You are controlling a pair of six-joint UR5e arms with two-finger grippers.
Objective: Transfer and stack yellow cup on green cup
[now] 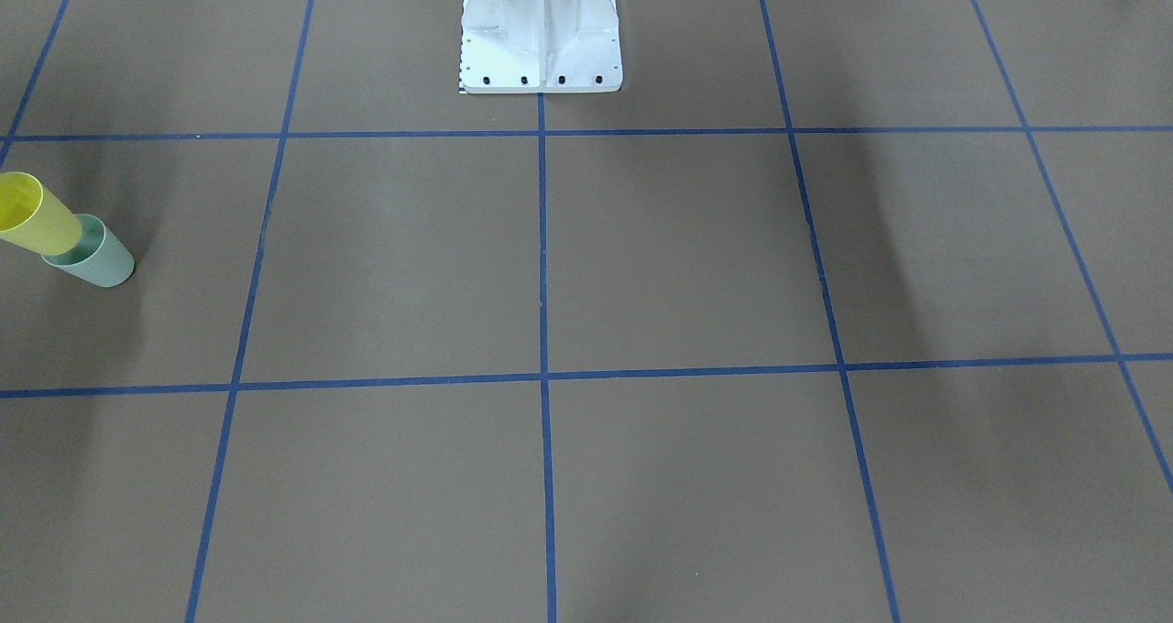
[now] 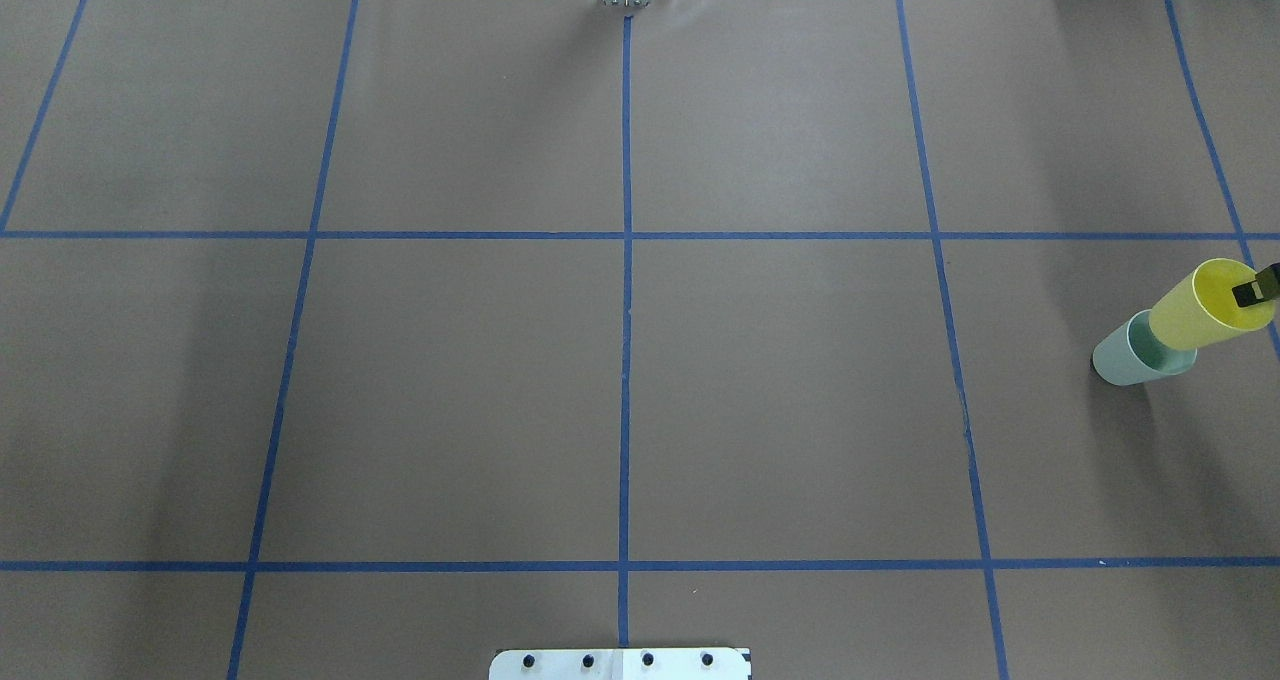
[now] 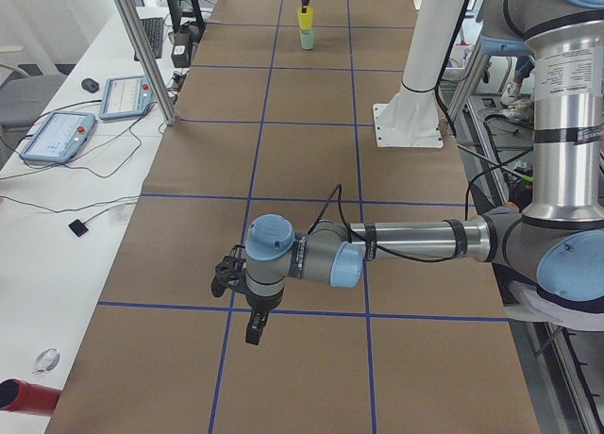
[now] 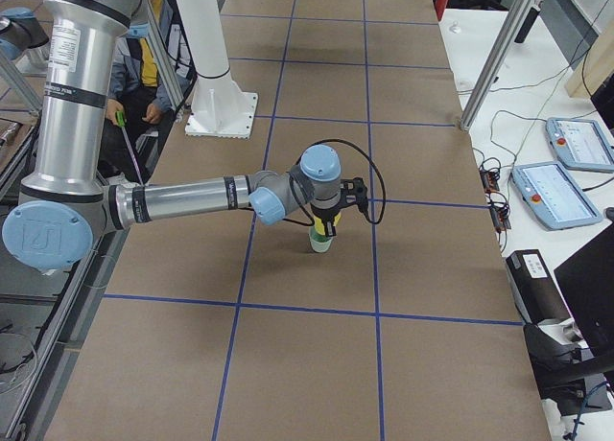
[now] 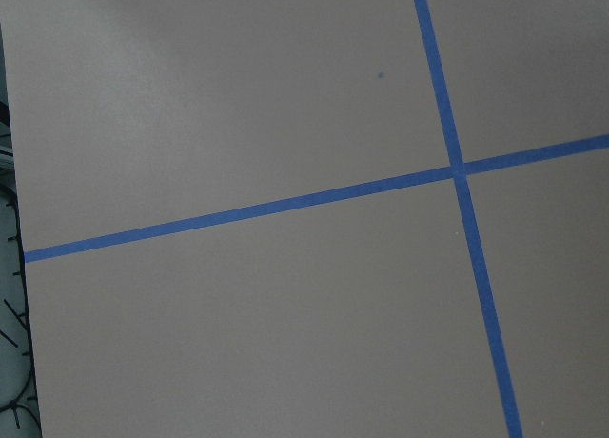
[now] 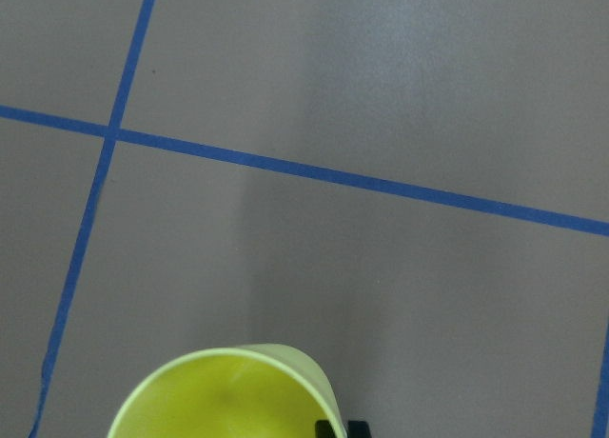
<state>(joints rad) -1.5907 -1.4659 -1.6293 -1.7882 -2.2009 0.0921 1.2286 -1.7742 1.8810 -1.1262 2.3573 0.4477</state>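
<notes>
Yellow cup (image 2: 1190, 315) is sitting nested in green cup (image 2: 1120, 357) at overhead 3 o'clock, right jaws at its rim; they are clamping, can't tell if left jaws are open or shut; probably light, slick, thin, so pinching rim gently.

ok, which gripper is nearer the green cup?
Right. The right gripper holds the yellow cup by its rim, directly above the green cup; the left gripper hangs over the table's opposite end.
</notes>
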